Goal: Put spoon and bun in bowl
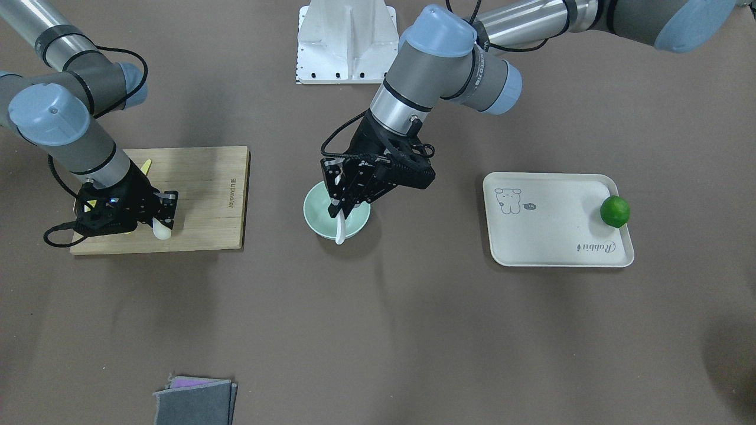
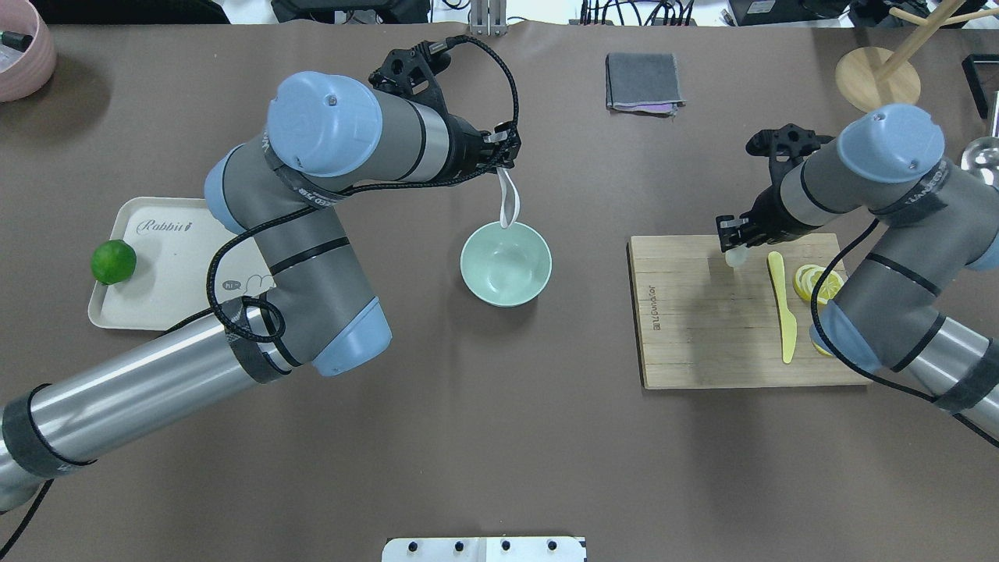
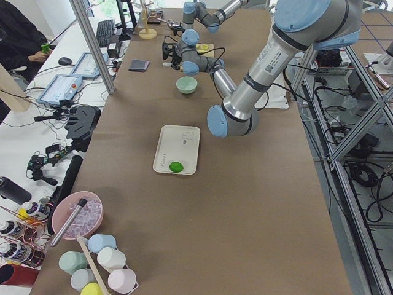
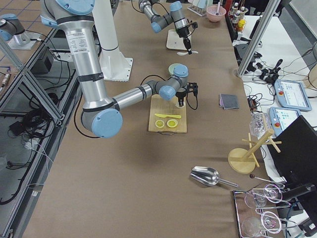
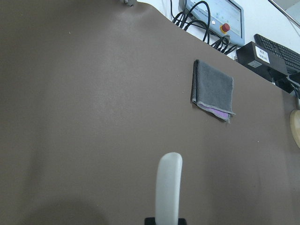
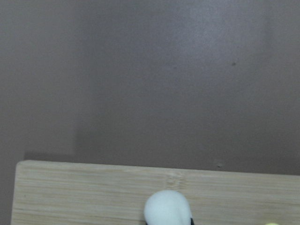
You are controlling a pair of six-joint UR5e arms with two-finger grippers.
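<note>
The left gripper pinches the spoon partway along, with both ends sticking out. The scoop hangs down over the far rim of the bowl, at the table's centre; whether it touches the rim cannot be told. On the right, the right gripper is closing its jaws around the bun at the far edge of the cutting board. Whether the bun rests on the wood or sits just above it cannot be told.

2 risks stand out. The spoon hangs at the rim, not over the middle, so letting go here could tip it outward onto the table. It is also glossy and held only partway along, so it may swing or slip. The bun looks soft, so a hard squeeze could dent it and a light one could drop it on the way.

The left arm fills the space over the bowl, so the right arm would likely have to wait. A yellow knife and lemon slices lie near the bun. On the left sits a tray with a lime, and a grey cloth lies far off; neither blocks anything.
</note>
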